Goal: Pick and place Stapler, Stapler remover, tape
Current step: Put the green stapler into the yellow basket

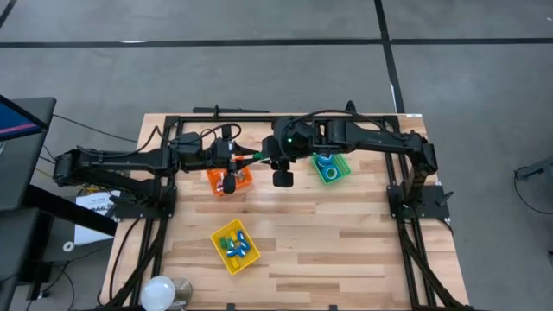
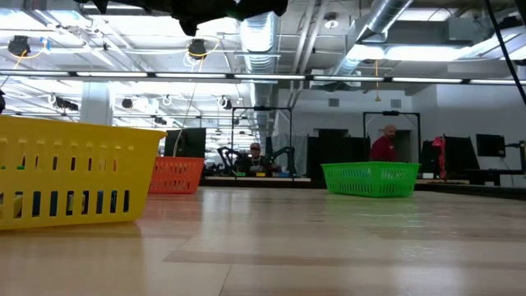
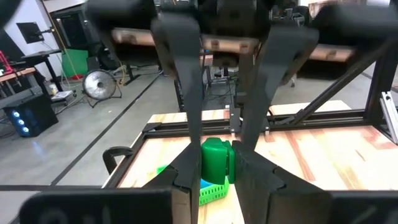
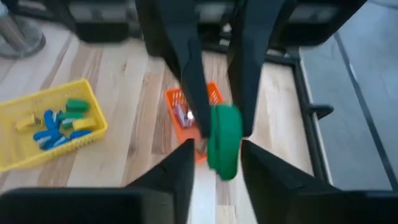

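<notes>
Green tool (image 3: 215,165), prob. the stapler or the remover, hangs in mid-air just above centre of the high view, btwn orange bin (image 1: 229,180) and green bin (image 1: 344,167). L gripper (image 3: 216,149) is pinching it at one end. R gripper (image 4: 219,130) sits around the other end; can't tell whether it's pressing or loose. Looks like hard plastic: light, stiff, smooth, so prob. slippery and apt to swivel if held by a tip. Best hold is across the flat sides near mid-body. Blue tape (image 1: 326,161) is in the green bin, right of centre.
</notes>
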Controlling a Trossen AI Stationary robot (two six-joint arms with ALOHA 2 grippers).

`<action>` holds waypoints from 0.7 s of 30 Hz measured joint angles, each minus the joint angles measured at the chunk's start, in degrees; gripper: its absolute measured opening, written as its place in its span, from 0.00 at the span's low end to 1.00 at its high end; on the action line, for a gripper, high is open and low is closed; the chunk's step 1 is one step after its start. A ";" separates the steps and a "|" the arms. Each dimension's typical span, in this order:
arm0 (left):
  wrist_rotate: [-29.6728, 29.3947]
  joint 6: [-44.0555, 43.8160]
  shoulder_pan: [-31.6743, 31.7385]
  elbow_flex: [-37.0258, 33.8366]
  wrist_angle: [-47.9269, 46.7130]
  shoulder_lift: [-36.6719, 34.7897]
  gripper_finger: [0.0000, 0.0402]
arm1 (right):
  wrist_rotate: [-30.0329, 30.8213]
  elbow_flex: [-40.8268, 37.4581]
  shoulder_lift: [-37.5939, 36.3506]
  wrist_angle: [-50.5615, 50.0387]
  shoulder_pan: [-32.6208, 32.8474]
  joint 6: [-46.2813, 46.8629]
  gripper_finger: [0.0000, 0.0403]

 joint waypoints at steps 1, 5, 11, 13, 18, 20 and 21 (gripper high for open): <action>-0.02 0.00 -0.01 0.00 -0.01 0.00 0.16 | 0.00 0.54 0.00 0.06 0.02 0.02 0.32; -0.02 0.04 0.01 0.00 -0.11 0.00 0.16 | 0.02 3.13 0.00 -0.71 -0.02 0.00 0.45; -0.06 0.09 0.01 0.00 -0.09 -0.03 0.16 | 0.04 9.09 0.00 -7.97 -0.81 0.19 0.55; -0.07 0.11 0.01 0.00 -0.09 -0.04 0.16 | 0.11 10.63 0.00 -10.32 -1.59 0.21 0.55; -0.19 0.12 0.03 0.00 -0.11 -0.04 0.16 | 0.16 12.12 0.00 -14.48 -4.07 0.20 0.52; -0.19 0.13 0.03 0.00 -0.12 -0.04 0.16 | 0.01 12.16 0.00 -15.69 -5.00 0.20 0.49; -0.19 0.11 0.03 0.00 -0.14 -0.04 0.16 | -0.05 12.16 0.00 -16.45 -5.38 0.20 0.48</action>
